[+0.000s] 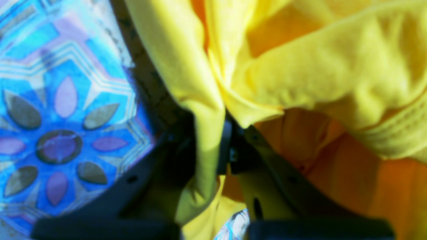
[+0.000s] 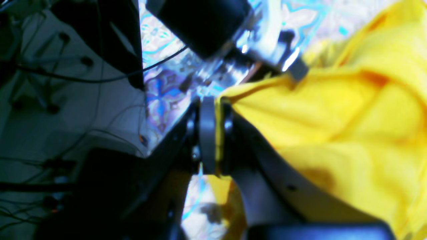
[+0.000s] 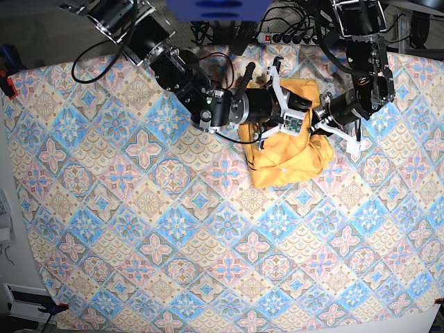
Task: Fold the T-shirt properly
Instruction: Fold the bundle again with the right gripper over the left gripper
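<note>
T-shirt [image 3: 288, 156]: bunched at the far side of the tablecloth [image 3: 139, 229], between both arms.
Left gripper [image 1: 224, 146]: clenched on a yellow fold.
Right gripper [image 2: 213, 133]: clamped on a fabric edge.
Handling: judged soft, light and limp; best gripped at hems or shoulder seams.

Both wrist views blurry, oversaturated, w/ blown highlights on cloth [image 2: 173, 90]; base view sharp, evenly lit, soft shadows.

t-shirt [image 3: 288, 156] lies bunched on the tablecloth [image 3: 139, 229], at its far side, between both arms.
</note>
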{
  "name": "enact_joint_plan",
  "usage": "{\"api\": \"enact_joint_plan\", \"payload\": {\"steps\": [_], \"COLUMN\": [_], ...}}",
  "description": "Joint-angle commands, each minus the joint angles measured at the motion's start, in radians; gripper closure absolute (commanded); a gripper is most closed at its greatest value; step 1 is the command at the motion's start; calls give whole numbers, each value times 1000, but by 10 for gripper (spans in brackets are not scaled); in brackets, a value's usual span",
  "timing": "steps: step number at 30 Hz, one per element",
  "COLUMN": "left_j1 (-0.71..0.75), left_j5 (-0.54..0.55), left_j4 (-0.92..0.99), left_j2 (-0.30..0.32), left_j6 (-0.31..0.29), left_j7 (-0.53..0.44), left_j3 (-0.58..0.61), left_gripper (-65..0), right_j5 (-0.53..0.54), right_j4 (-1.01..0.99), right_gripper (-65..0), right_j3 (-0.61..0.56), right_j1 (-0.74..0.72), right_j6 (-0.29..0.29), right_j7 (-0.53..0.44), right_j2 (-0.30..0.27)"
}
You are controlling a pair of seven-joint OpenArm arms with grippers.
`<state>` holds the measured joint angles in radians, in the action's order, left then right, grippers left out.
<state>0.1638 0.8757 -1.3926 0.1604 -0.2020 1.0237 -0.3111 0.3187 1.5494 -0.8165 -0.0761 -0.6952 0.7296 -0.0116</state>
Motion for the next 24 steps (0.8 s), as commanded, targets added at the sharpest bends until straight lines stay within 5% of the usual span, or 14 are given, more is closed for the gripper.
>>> {"api": "enact_joint_plan", "payload": {"steps": [1,17,24], "left_j1": [-5,79,64], "left_j5": [24,268,268], "left_j4": [-15,-23,-17], "left_j2": [8,75,72], "left_j6": [-7,-14,-14], "left_j7": [-6,0,-6], "left_j3": [-3,-136,-144], "left_gripper": [0,0,0], "right_j5": [21,18,21], "right_j4": [3,-359,-384], "right_gripper": [-10,-11,-11], "right_j3": [-8,-163,-284], "right_j1": [-23,-150,-198], "right_j6": [-3,-3,-3], "right_j7": [-28,-29,-28], "right_j2": [11,111,129]}}
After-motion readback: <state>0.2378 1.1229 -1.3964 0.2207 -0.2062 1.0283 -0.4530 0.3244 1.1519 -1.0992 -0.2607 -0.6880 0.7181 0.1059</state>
